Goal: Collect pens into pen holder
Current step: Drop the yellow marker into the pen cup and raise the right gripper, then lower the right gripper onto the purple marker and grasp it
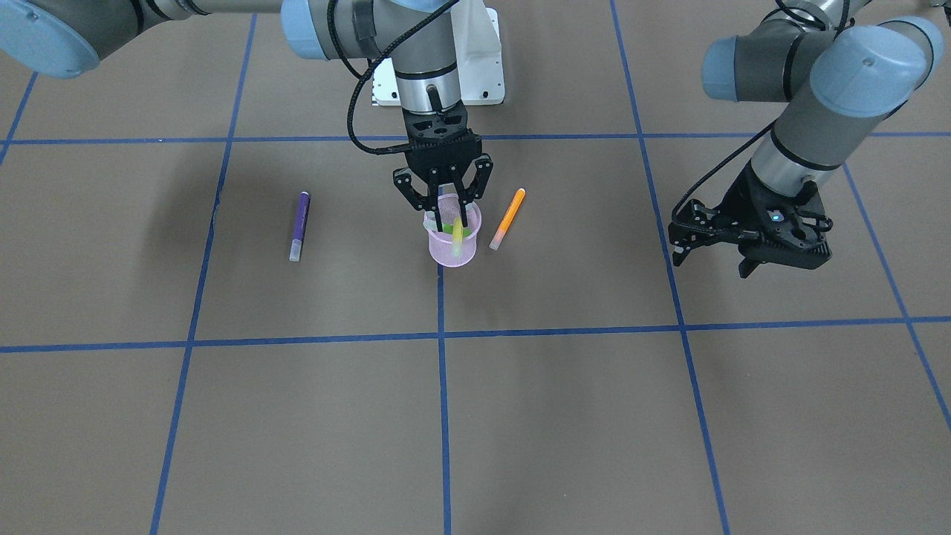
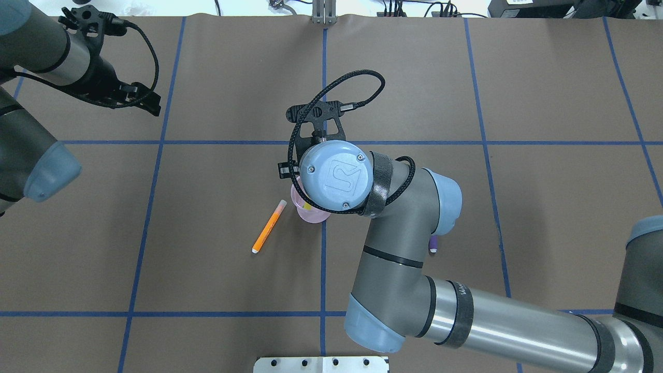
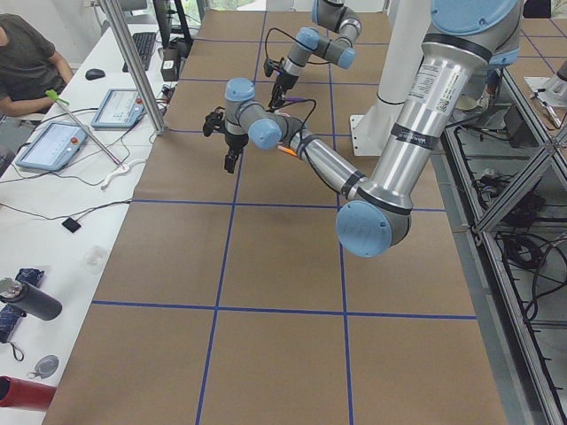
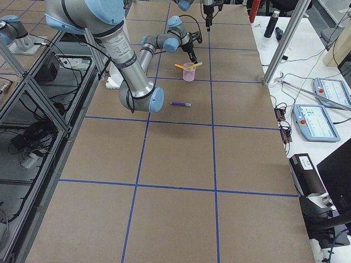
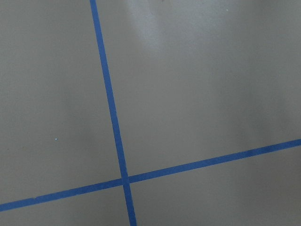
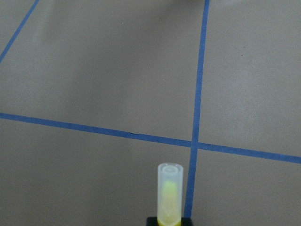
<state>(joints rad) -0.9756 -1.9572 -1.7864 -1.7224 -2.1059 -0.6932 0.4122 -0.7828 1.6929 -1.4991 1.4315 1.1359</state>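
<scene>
The right gripper [image 1: 451,219] pinches the yellow pen [image 1: 458,236], its end inside the pink pen holder [image 1: 446,254]. The orange pen [image 1: 507,218] and purple pen [image 1: 299,226] lie outside. The left gripper [image 1: 709,261] waits, apparently spread.

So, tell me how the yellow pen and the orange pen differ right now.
The yellow pen stands tilted inside the pink cup; the orange pen lies flat on the table beside it. The right gripper holds the yellow pen; nothing touches the orange one. Both have pale cap ends.
</scene>
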